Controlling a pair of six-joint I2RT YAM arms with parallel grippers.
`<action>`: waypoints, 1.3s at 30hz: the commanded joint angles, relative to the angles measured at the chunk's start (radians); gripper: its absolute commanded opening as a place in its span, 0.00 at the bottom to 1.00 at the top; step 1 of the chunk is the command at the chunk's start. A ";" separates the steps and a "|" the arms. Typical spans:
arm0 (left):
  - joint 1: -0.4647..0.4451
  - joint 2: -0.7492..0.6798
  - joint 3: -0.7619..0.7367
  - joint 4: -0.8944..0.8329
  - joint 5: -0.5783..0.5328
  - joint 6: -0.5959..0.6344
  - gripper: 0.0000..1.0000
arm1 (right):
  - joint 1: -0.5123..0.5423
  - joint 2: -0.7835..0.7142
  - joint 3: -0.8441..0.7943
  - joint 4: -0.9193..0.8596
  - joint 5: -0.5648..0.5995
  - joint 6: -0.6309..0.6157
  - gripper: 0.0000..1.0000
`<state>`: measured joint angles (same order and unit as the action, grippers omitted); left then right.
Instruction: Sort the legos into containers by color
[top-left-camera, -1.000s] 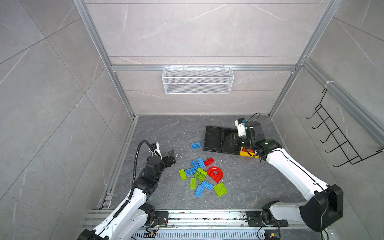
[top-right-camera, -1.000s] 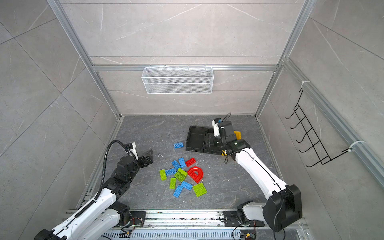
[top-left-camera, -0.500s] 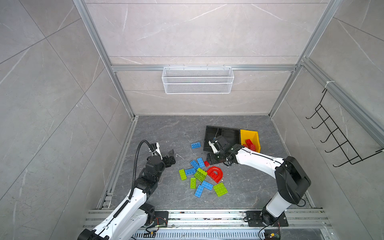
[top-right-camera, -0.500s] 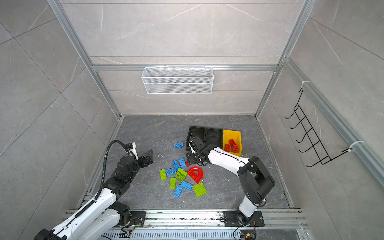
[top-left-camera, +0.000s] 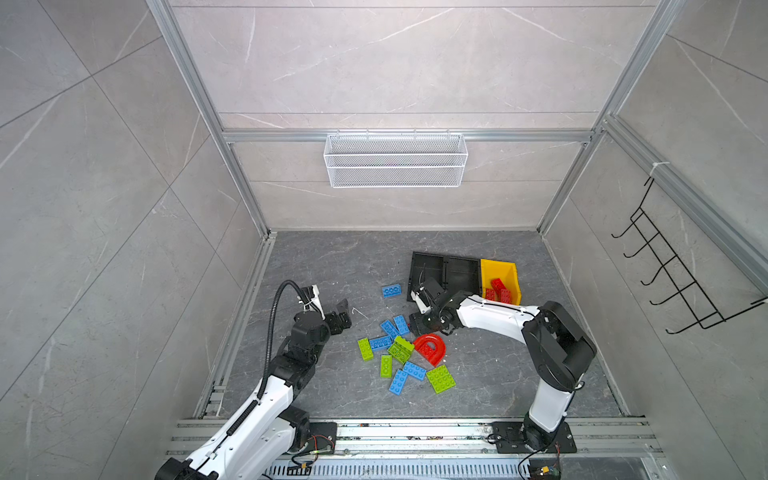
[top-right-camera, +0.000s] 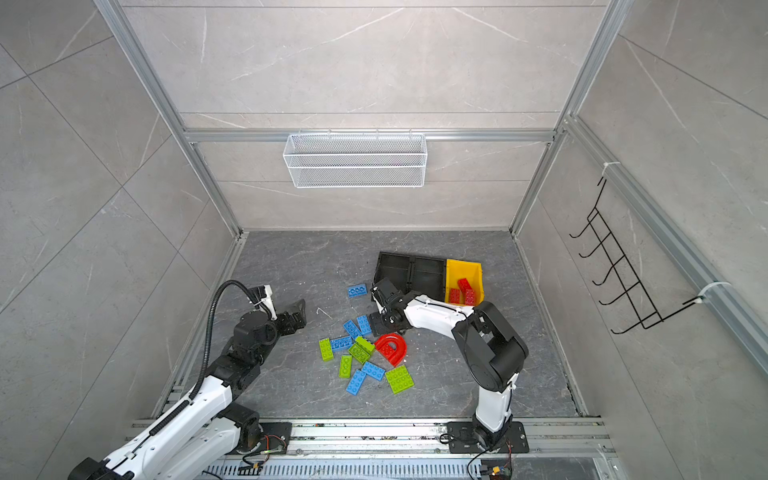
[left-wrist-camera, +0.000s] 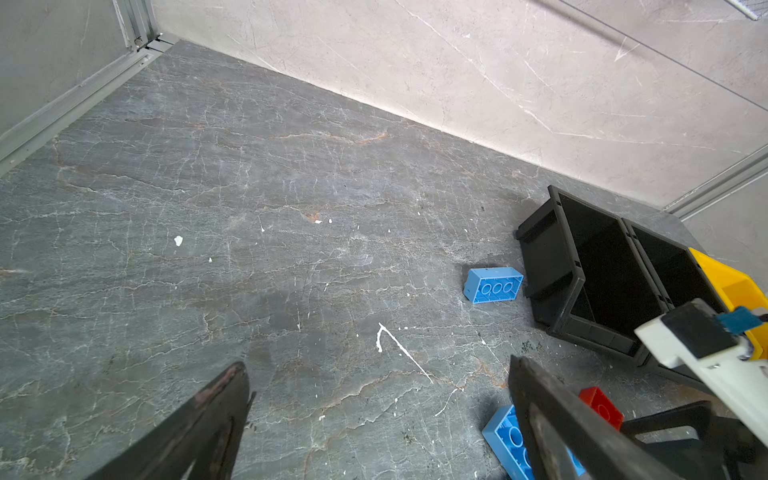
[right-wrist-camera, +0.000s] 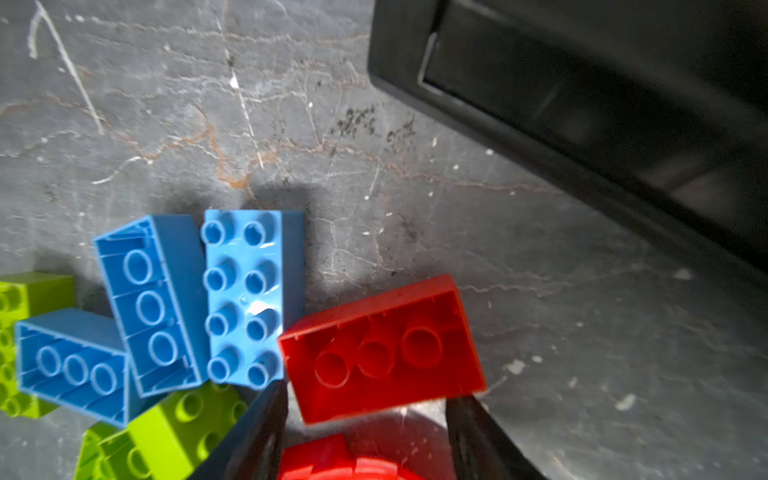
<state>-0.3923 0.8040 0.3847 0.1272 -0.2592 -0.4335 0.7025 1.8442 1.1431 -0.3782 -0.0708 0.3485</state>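
Done: 3 red bricks (top-left-camera: 498, 289) lie in the yellow bin (top-left-camera: 512, 272), seen in both top views.
Empty: the 2 black bins (top-left-camera: 444, 270) beside it hold nothing that shows.
Left, red: 1 red brick (right-wrist-camera: 382, 347) on the floor, upside down, plus a red arch (top-left-camera: 431, 348) in the pile.
Left, blue: 5 blue bricks in the pile (top-left-camera: 394, 328) and 1 lone blue brick (top-left-camera: 391, 290) near the black bins, so 6 by my count.
Left, green: 4 green pieces (top-left-camera: 441, 378), one perhaps stacked; the top views are too small to be sure.
Right gripper (right-wrist-camera: 365, 409): low over the red brick on the floor, at the pile's edge nearest the bins. Its fingers (right-wrist-camera: 262, 432) stand half spread on either side of the brick's near end; whether they press it I cannot tell, and the brick seems to rest on the floor.
Left gripper (left-wrist-camera: 374, 415): spread wide, holding nothing, hovering over bare floor (left-wrist-camera: 249, 208) well apart from the pile.
Step in hand: likely taking the red brick for the yellow bin.
Progress: early; red is partly sorted, blue and green not begun.
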 joint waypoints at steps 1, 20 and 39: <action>0.003 -0.011 0.014 0.022 0.005 0.031 0.99 | 0.004 0.037 0.050 -0.012 0.027 -0.014 0.61; 0.003 -0.026 0.016 0.009 -0.014 0.032 0.99 | 0.005 0.004 0.091 0.020 0.061 0.071 0.58; 0.003 -0.035 0.015 0.005 -0.019 0.027 0.99 | 0.004 -0.078 -0.034 0.083 0.098 0.206 0.59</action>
<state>-0.3923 0.7799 0.3843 0.1184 -0.2611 -0.4259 0.7021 1.8194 1.1435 -0.3386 0.0162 0.5163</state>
